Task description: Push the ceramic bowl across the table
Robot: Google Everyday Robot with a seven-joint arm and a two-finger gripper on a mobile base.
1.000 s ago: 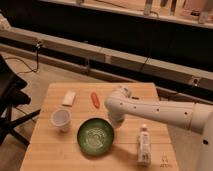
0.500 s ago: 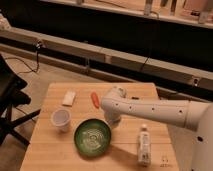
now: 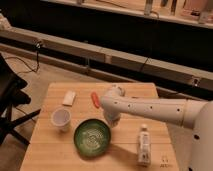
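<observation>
Plainly, the table (image 3: pixel 50 150) leaves little room at its near edge, and the ceramic bowl (image 3: pixel 92 137) already sits close to it, just right of the white cup (image 3: pixel 61 119). A push angled toward that edge could likely tip the bowl off; one angled left would knock the cup. The gripper (image 3: pixel 112 120) hangs just beside the bowl's far-right rim; whether it touches or holds anything, I cannot tell.

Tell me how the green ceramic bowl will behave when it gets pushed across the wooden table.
The ceramic bowl is wide and shallow, so it will probably slide, not tip. Its glossy glaze suggests it could slip or spin off the gripper beside its rim. The table looks flat, so rolling seems unlikely.
</observation>
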